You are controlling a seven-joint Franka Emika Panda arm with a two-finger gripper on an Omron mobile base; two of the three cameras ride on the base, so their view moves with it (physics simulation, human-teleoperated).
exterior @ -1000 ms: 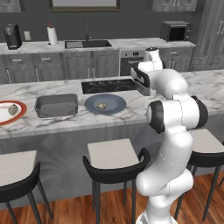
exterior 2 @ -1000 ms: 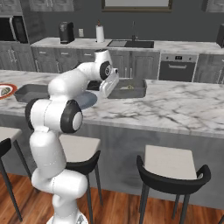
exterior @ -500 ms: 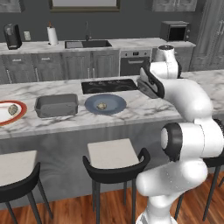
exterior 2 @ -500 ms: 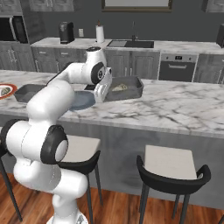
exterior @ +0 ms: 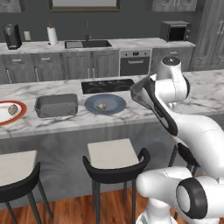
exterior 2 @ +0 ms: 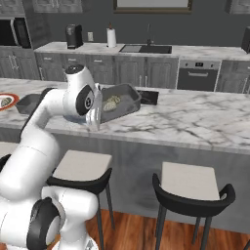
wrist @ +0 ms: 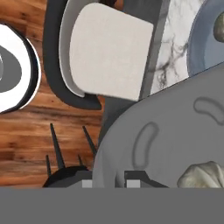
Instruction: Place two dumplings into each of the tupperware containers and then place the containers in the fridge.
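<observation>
A marble counter ran across the dark kitchen, stools along its near edge. On it, left to right, sat a red-rimmed plate, a grey tub and a blue plate holding one dumpling. The claw was pinched shut on the rim of a second tub, tilted above the counter edge, dumplings inside.
</observation>
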